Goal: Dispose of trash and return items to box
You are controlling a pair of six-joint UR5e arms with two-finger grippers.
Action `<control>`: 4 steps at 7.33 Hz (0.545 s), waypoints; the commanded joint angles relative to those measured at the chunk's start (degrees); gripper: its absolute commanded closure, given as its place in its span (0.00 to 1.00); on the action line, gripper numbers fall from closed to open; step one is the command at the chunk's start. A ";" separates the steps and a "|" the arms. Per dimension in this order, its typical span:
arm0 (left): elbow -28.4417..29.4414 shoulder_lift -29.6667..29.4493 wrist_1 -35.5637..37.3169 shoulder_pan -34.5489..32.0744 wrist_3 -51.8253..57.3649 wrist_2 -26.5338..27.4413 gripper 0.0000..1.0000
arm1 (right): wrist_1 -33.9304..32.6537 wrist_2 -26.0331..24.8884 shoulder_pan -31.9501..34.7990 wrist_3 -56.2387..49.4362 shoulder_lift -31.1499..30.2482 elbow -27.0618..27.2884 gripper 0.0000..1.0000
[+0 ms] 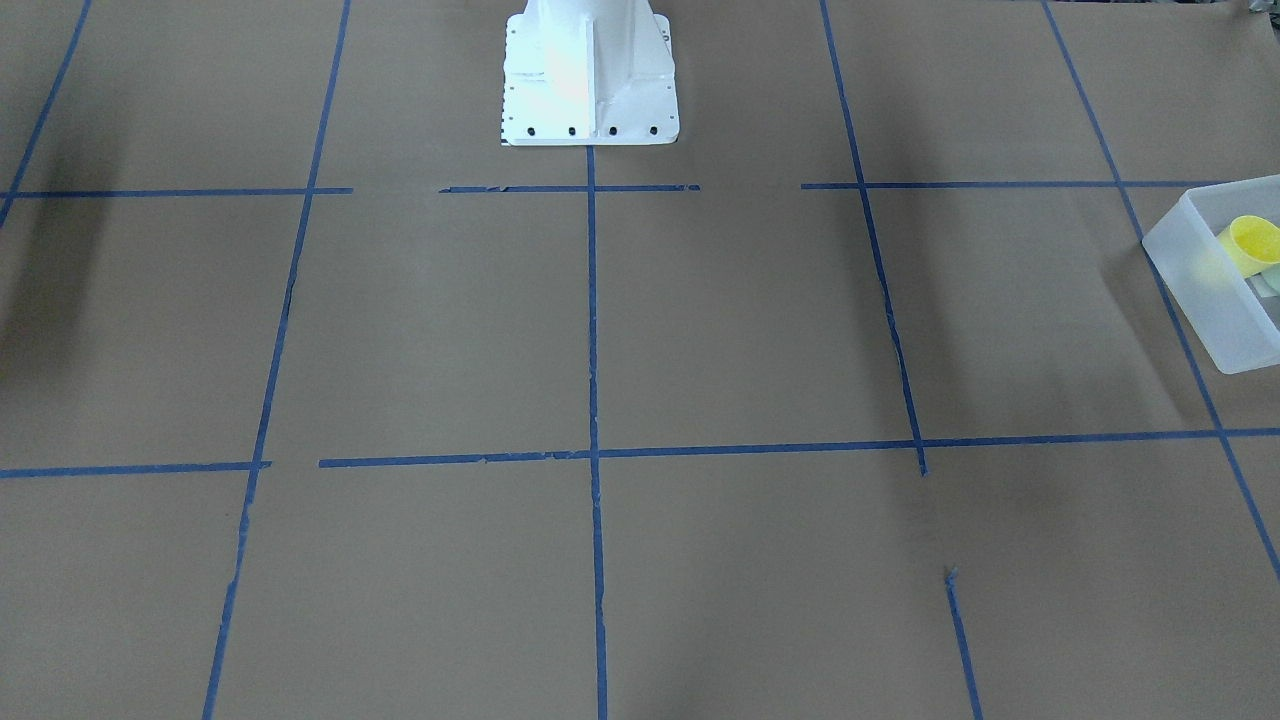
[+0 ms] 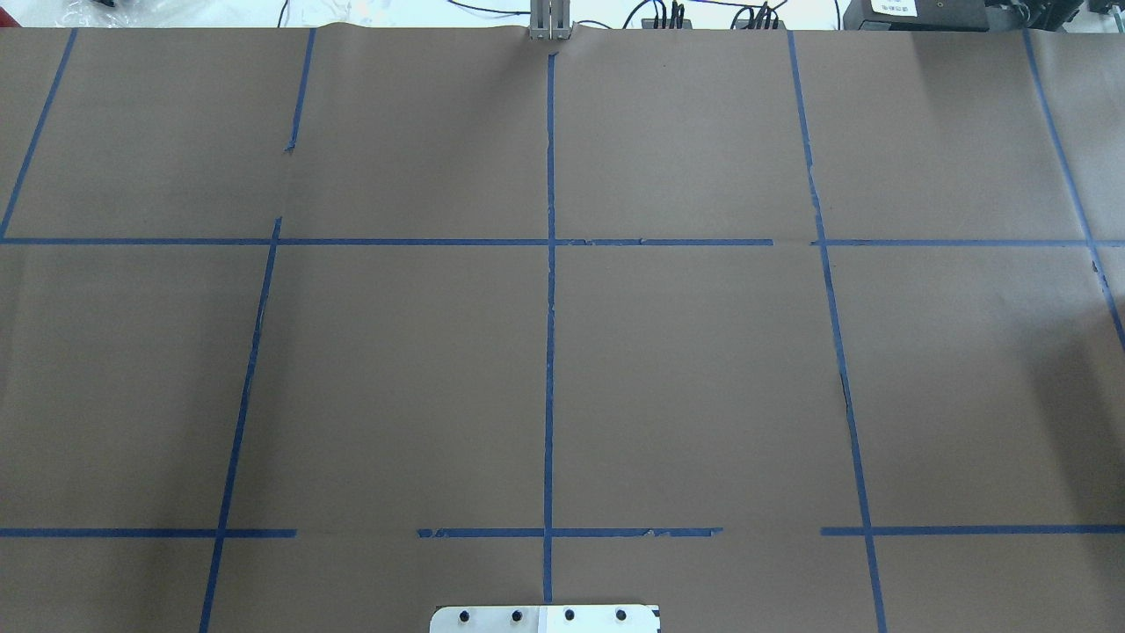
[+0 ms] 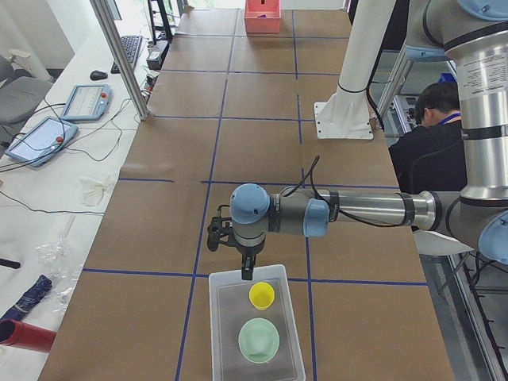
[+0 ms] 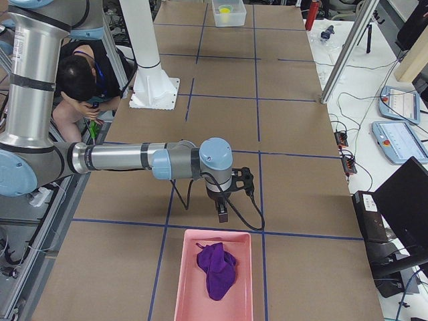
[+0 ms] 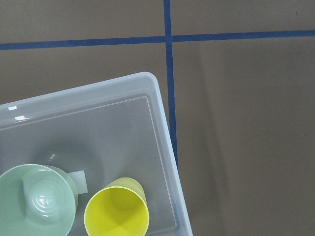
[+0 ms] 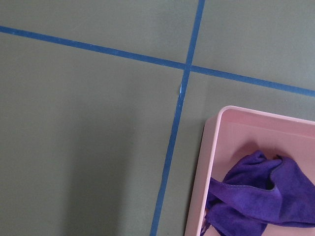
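The frosted-white box (image 3: 217, 321) stands at the table's left end. The yellow cup (image 3: 261, 294) and the mint-green bowl (image 3: 259, 340) stand inside it. The left wrist view looks down on the box (image 5: 98, 123), the cup (image 5: 117, 214) and the bowl (image 5: 37, 201). The front view shows the box (image 1: 1200, 290) and the cup (image 1: 1250, 243) at its right edge. My left gripper (image 3: 247, 270) hangs just above the box's far rim; I cannot tell if it is open. My right gripper (image 4: 223, 215) hangs above the table beside a pink tray; I cannot tell if it is open.
A pink tray (image 4: 184, 281) at the table's right end holds a crumpled purple cloth (image 4: 215, 267), which also shows in the right wrist view (image 6: 256, 191). The white robot base (image 1: 590, 90) stands at the table's robot-side edge. A seated person (image 3: 432, 119) is behind the robot.
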 commanded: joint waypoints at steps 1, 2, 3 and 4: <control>0.53 0.05 -0.09 0.02 0.07 0.01 0.00 | -0.89 -0.67 -0.08 -0.24 0.30 -0.50 0.00; 0.62 0.14 -0.17 -0.07 0.07 0.01 0.00 | -0.46 0.30 -0.16 -0.33 0.30 -3.47 0.00; 0.28 -0.30 -0.26 -0.07 0.07 0.10 0.00 | -0.71 0.39 -0.16 -0.59 0.04 -3.58 0.00; 0.27 -0.39 -0.26 -0.07 0.07 0.01 0.00 | -0.37 0.57 -0.16 -0.51 -2.05 -3.58 0.00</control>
